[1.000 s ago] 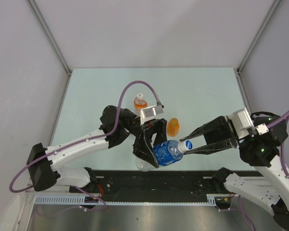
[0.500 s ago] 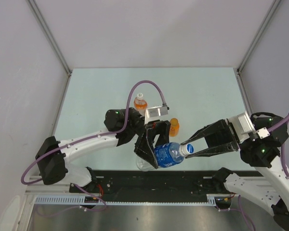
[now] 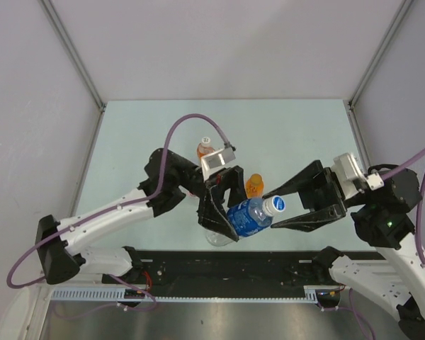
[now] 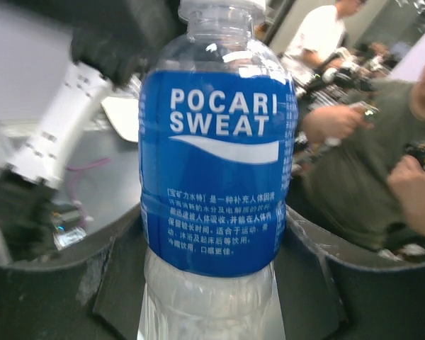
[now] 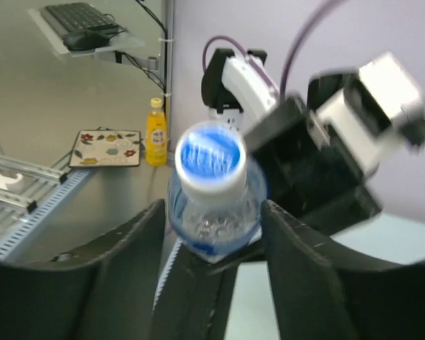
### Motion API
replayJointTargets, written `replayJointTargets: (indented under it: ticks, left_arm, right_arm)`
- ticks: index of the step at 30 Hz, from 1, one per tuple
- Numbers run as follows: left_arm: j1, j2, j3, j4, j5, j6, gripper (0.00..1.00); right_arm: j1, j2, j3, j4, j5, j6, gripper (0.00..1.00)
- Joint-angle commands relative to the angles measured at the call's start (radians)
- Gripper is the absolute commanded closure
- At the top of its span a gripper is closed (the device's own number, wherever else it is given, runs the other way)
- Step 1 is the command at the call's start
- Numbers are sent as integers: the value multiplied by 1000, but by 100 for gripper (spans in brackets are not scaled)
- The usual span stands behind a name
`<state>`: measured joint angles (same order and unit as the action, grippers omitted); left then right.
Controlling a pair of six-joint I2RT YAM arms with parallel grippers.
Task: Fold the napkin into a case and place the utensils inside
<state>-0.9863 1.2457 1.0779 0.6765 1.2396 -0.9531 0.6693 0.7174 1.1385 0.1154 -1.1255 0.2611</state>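
Observation:
No napkin or utensils show in any view. My left gripper (image 3: 223, 212) is shut on a clear bottle (image 3: 246, 218) with a blue Pocari Sweat label and holds it tilted above the table's near edge. In the left wrist view the bottle (image 4: 216, 177) fills the frame between the jaws of the left gripper (image 4: 212, 283). My right gripper (image 3: 280, 207) is open, its fingers spread on either side of the bottle's white cap (image 3: 276, 205) without touching it. The right wrist view shows the cap (image 5: 211, 159) end-on between the fingers of the right gripper (image 5: 212, 234).
An orange drink bottle with a white cap (image 3: 206, 149) stands behind the left arm. A second small orange bottle (image 3: 255, 185) sits just behind the held bottle. The black rail (image 3: 269, 265) runs along the table's near edge.
My right gripper was closed around the bottle's cap and has now opened wide. The left gripper has lifted and tilted the bottle slightly, still holding it.

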Motion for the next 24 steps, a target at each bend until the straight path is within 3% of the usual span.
replayJointTargets:
  ticks: [1,5,7,10,14,17,24]
  left_arm:
    - [8,-83,99,-182,-219,261,100]
    - [8,-104,97,-311,-293,342,100]
    - [8,-112,99,-353,-327,393,100]
    - [5,-143,96,-480,-490,500,100]
    - [5,-193,44,-583,-843,577,100]
    - [0,-242,-10,-594,-1015,602,100]
    - [-104,-282,-73,-624,-1526,743,100]
  right_arm:
    - [-10,2,-3,-157,9,30,34]
    - [-11,-6,6,-193,84,27,17]
    - [-14,-13,7,-215,139,18,14]
    - [-16,-26,10,-246,249,3,12]
    - [-19,-30,17,-316,417,-19,13]
    - [-22,-35,17,-339,558,-8,13]
    - [-20,-39,17,-298,857,163,18]
